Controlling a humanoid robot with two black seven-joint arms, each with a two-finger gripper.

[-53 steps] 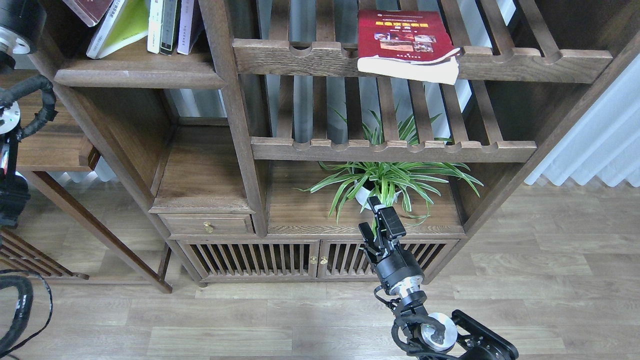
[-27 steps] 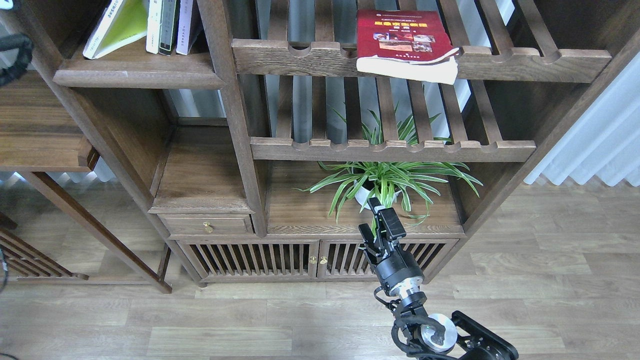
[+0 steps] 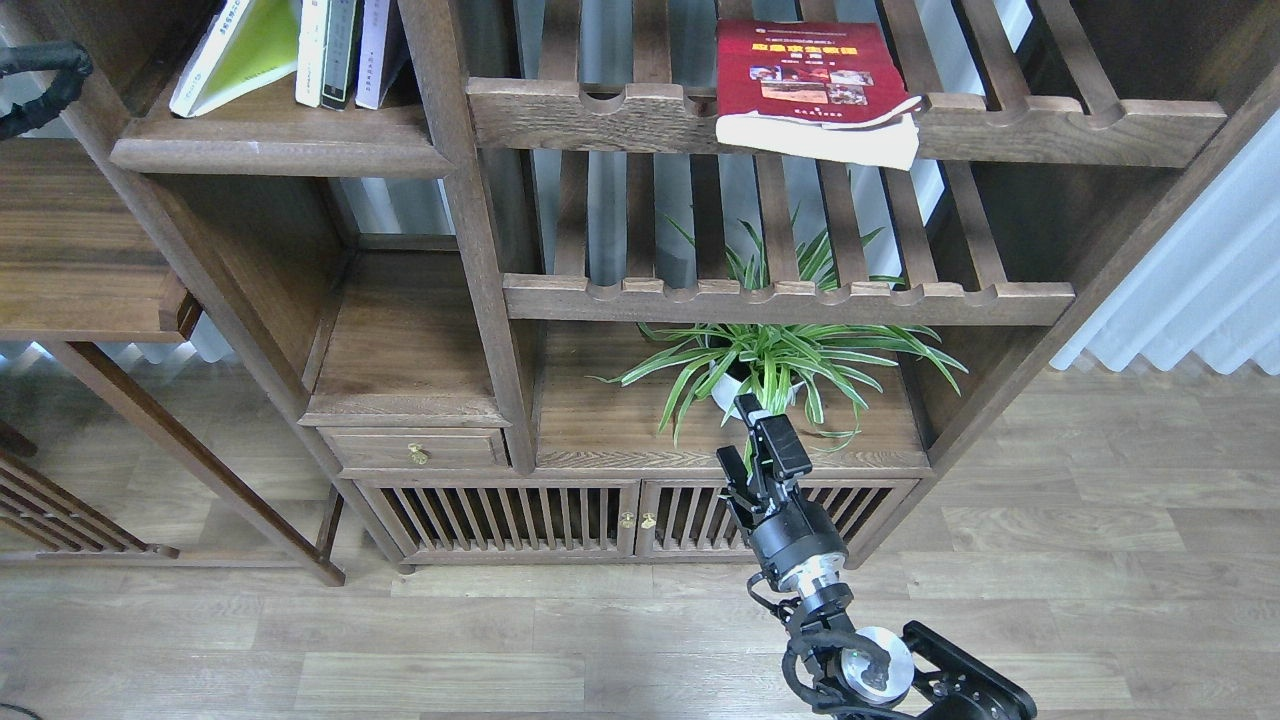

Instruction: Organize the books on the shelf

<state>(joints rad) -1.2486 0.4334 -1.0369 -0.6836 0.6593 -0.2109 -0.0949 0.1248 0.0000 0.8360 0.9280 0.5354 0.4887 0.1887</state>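
Moved since earlier: left arm has pulled up and out at top left; only a bit of black cable (image 3: 40, 75) shows there now, and the maroon book seen at that corner a second ago is out of frame. Right arm unchanged.
Head view, shelf (image 3: 275, 140): solid dark board, top left. The yellow-green book (image 3: 240, 50) leans on it, tilted right, just beside thin upright white, dark-green and lavender spines.
Head view, red book (image 3: 805, 85): lies flat on the upper slatted shelf (image 3: 1050, 125), well apart from the solid board, with its white page edge overhanging the front rail and sagging.
Right gripper (image 3: 752, 440): low, in front of the cabinet (image 3: 500, 515), near the spider plant (image 3: 775, 360); fingers parted a little, holding nothing.
Left gripper: out of frame.
Handling, red book: thick paperback, likely fairly heavy but floppy, glossy cover probably slick. Best pinched at the overhanging front edge, near the spine side so pages don't splay.
Progress: judged partly done; red book not yet on the solid board.
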